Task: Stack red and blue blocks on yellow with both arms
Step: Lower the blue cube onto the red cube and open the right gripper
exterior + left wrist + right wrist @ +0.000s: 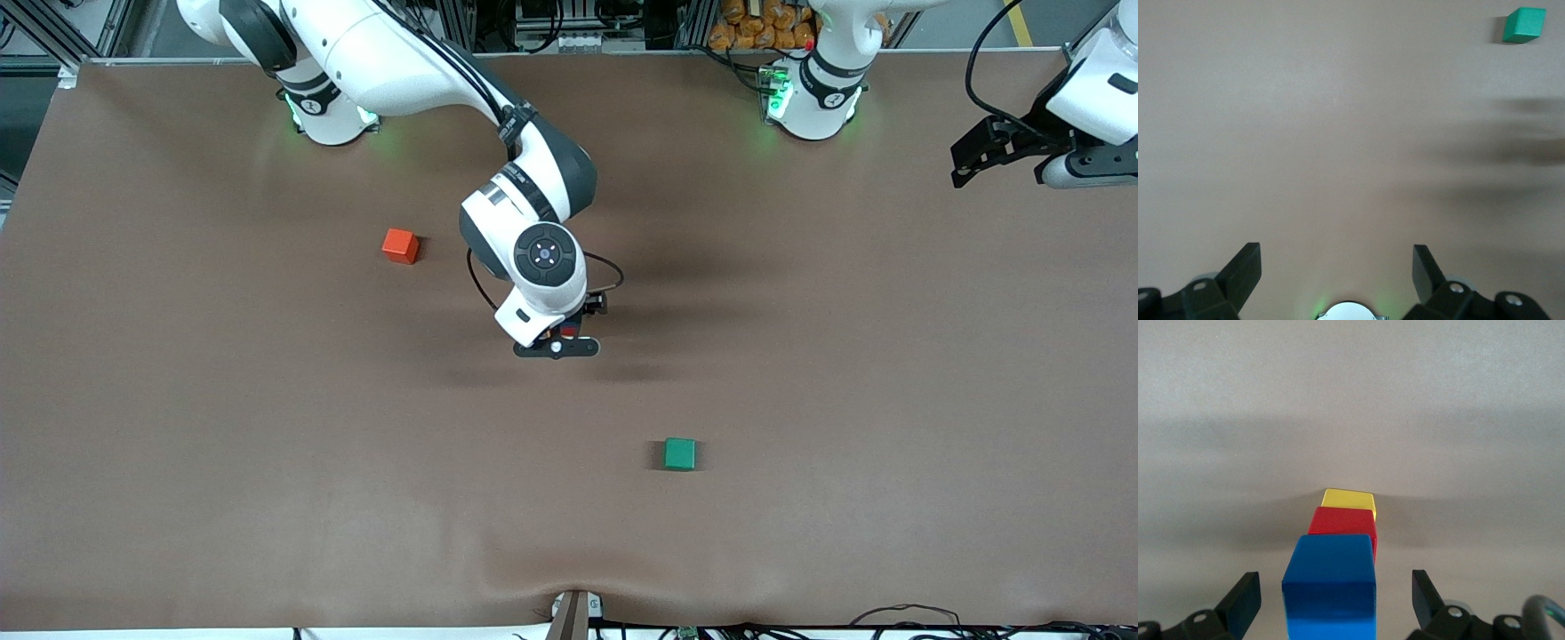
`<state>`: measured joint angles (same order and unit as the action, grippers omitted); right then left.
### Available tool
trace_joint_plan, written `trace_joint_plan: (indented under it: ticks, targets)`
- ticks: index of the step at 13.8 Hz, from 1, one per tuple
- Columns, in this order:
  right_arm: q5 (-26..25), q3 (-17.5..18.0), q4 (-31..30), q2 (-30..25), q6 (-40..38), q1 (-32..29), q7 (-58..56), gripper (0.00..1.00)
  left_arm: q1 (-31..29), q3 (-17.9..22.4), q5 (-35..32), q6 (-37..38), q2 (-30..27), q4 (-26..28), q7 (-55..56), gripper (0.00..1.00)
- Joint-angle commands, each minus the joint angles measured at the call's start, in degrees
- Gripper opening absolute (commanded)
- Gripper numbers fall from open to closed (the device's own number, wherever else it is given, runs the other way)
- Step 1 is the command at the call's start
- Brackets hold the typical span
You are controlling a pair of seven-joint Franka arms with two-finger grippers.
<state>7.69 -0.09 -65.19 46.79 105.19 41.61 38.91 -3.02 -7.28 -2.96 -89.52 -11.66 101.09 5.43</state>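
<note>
Stack: in the right wrist view the blue block [1330, 587] is sitting on the red block [1343, 525], which is sitting on the yellow block [1349, 500]; in the front view the right arm's wrist is hiding all three, mid-table.
Right gripper [1331, 603]: hanging directly over the stack, fingers [1245, 597] spread wide on either side of the blue block with a gap to each, gripping nothing.
Left gripper [1337, 270]: waiting in the air at the left arm's end of the table, fingers [1245, 270] wide apart and holding nothing.
Orange-red cube [400, 245]: lying alone toward the right arm's end, farther from the front camera than the stack.
Green cube [679, 453]: lying alone, nearer the front camera than the stack, well apart from it.
Table [178, 427]: brown mat.
Writing: none legible.
</note>
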Motion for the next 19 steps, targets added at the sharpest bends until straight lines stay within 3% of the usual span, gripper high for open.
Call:
trace_joint_plan:
  ticks: [1, 4, 6, 14, 19]
  targets:
    - [0.0, -0.1, 0.7, -0.4, -0.8, -0.5, 0.6, 1.00, -1.0, -0.2, 1.1, -0.3, -0.3, -0.5, -1.2, 1.00]
    - [0.3, -0.1, 1.3, -0.7, -0.8, -0.8, 0.7, 1.00, -0.9, -0.2, 1.1, -1.3, 0.2, -0.5, -1.2, 1.00]
    - [3.2, -0.3, 1.6, -1.4, -2.1, -2.0, 0.7, 1.00, -0.8, -0.2, 1.1, -1.4, 0.4, -0.4, -1.2, 1.00]
    - [2.7, -1.8, 2.7, -6.9, -13.6, -6.0, 0.5, 1.00, -0.8, -0.3, 1.1, -1.4, 0.4, -0.3, -1.2, 1.00]
    - [2.9, -2.2, 2.7, -13.1, -23.3, -12.9, -0.1, 1.00, -0.8, -0.3, 1.1, -1.3, 0.4, -0.2, -1.2, 1.00]
